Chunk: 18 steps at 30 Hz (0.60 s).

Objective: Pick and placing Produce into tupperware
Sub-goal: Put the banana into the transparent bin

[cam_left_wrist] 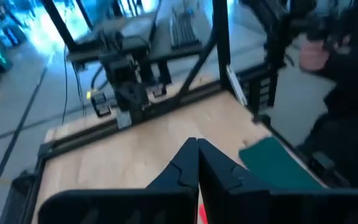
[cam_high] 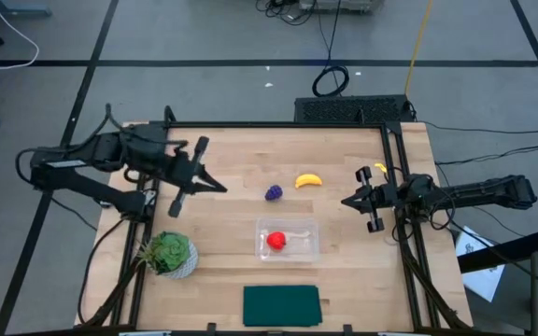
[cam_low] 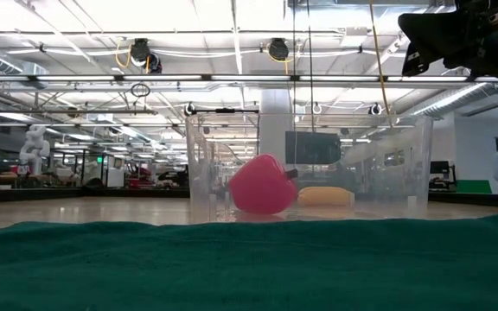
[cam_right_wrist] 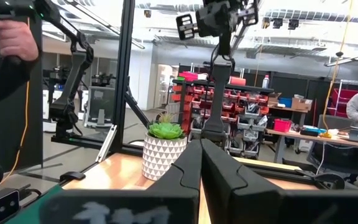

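Note:
The clear tupperware (cam_high: 288,240) stands on the table's middle, with the round red fruit (cam_high: 276,241) lying inside it; both show in the low view, the tupperware's wall (cam_low: 387,164) and the fruit (cam_low: 262,185). The yellow banana (cam_high: 308,180) and the purple grape bunch (cam_high: 274,192) lie on the wood, far of the tupperware. My left gripper (cam_high: 220,187) is shut and empty, raised at the table's left, left of the grapes. My right gripper (cam_high: 346,201) is shut and empty at the table's right, right of the banana.
A leafy green plant in a white pot (cam_high: 169,254) stands near the left front. A dark green flat cloth (cam_high: 281,305) lies at the near edge. A black metal frame (cam_high: 395,168) borders the table. A person's hand (cam_right_wrist: 17,38) shows beyond the table.

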Each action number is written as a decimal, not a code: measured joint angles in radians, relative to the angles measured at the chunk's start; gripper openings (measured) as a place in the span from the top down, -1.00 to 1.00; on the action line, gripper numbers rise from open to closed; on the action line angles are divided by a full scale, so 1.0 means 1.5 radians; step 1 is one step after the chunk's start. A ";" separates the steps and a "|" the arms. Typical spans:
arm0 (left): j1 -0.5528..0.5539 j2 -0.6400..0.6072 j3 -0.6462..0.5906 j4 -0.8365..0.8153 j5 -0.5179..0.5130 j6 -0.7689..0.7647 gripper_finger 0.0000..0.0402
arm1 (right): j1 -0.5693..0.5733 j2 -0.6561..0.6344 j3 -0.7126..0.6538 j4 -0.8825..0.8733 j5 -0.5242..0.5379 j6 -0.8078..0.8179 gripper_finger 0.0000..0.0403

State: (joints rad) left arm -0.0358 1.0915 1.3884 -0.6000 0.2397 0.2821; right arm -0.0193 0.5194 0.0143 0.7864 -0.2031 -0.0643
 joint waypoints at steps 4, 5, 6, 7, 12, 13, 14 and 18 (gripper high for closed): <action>0.021 -0.063 -0.113 0.100 -0.032 -0.058 1.00 | 0.000 0.000 0.000 -0.001 0.000 0.000 1.00; 0.023 -0.076 -0.135 0.111 -0.054 -0.077 1.00 | 0.000 0.000 0.000 -0.001 0.000 0.000 1.00; 0.025 -0.086 -0.154 0.111 -0.077 -0.096 1.00 | 0.000 0.000 0.000 -0.001 0.000 0.000 1.00; 0.025 -0.094 -0.171 0.106 -0.107 -0.113 1.00 | 0.000 0.000 0.000 -0.001 0.000 0.000 1.00; 0.020 -0.122 -0.226 0.092 -0.174 -0.151 1.00 | 0.000 0.000 0.000 -0.001 0.000 0.000 1.00; 0.016 -0.125 -0.230 0.092 -0.173 -0.155 1.00 | 0.000 0.000 0.000 -0.001 0.000 0.000 1.00; 0.013 -0.128 -0.233 0.093 -0.173 -0.155 1.00 | 0.000 0.000 0.000 -0.001 0.000 0.000 1.00; 0.004 -0.139 -0.245 0.108 -0.185 -0.158 1.00 | 0.000 0.001 0.000 -0.001 0.000 0.000 1.00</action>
State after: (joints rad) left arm -0.0292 0.8823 1.0203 -0.4374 -0.0375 0.0456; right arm -0.0193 0.5201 0.0141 0.7856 -0.2030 -0.0643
